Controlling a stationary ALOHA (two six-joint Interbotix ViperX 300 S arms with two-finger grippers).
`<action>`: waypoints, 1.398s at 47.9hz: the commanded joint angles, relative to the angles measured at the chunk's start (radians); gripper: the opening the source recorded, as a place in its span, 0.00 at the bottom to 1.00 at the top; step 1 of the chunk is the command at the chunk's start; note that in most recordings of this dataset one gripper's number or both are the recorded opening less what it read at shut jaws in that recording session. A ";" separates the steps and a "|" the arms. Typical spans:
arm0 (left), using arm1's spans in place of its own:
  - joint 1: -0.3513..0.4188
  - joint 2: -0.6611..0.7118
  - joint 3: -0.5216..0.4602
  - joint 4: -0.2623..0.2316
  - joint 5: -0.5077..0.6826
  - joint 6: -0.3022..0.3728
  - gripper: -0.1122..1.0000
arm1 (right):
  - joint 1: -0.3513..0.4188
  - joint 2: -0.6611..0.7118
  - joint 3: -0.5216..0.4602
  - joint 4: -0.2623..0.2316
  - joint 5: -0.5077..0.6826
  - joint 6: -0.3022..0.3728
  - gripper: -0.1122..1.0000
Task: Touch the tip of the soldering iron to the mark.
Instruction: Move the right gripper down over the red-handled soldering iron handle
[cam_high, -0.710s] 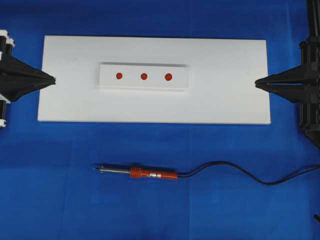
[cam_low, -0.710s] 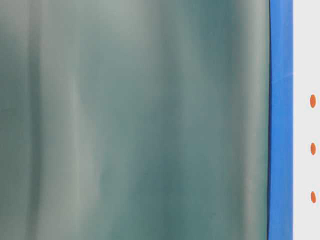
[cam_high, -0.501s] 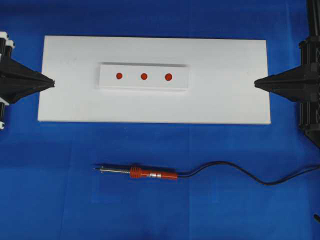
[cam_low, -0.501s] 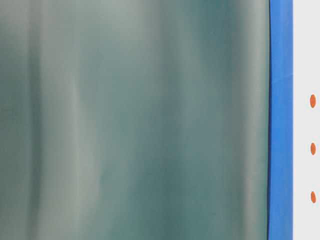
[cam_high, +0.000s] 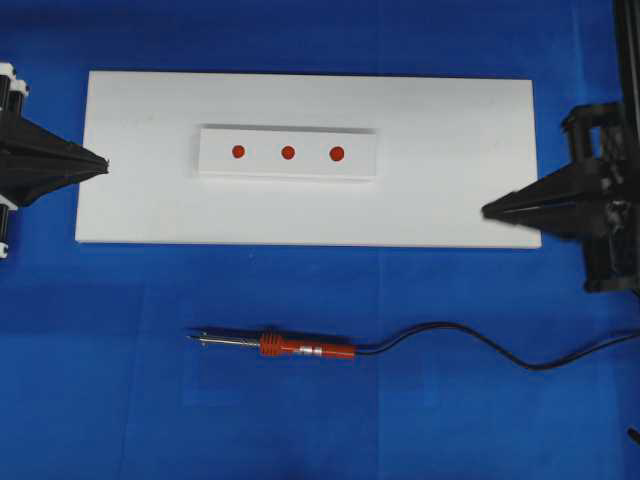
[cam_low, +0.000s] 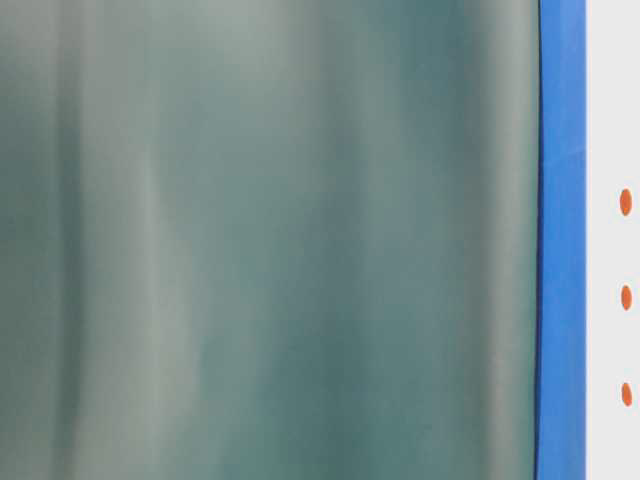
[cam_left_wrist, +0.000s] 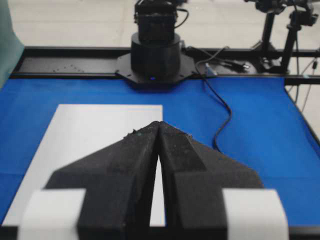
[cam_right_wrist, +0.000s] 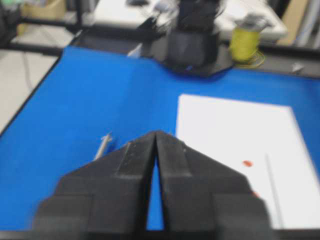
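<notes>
- Only the right tool (cam_high: 487, 210) has moved since the earlier frame: it has swung from the white board's (cam_high: 450, 120) right edge toward the board's near-right corner, closer to the iron's side of the bench (cam_high: 100, 400). Everything else lies as before.
- Its jaws are closed to a point with nothing between them; the right wrist view shows them meeting tip to tip.
- The left tool (cam_high: 103, 165) sits at the board's left edge, jaws likewise closed and empty, seemingly parked.
- The iron (cam_high: 275, 345) lies flat on the blue bench in front of the board, well apart from both tools, tip pointing left, cord (cam_high: 480, 345) trailing off to the right.
- Three red marks (cam_high: 288, 153) sit in a row on a raised white strip (cam_high: 215, 160) in the middle of the board, up where a tip can reach them.
- Judging from this, the right arm is starting toward the handle; its jaws must open before any grasp.
</notes>
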 joint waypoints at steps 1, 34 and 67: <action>-0.002 0.006 -0.005 0.000 -0.015 -0.002 0.10 | 0.015 0.061 -0.044 0.003 -0.028 0.012 0.20; -0.002 0.003 0.009 0.000 -0.026 -0.005 0.10 | 0.103 0.712 -0.319 0.210 -0.121 0.049 0.85; -0.003 0.002 0.021 0.002 -0.026 -0.005 0.10 | 0.198 1.072 -0.543 0.322 -0.130 0.049 0.85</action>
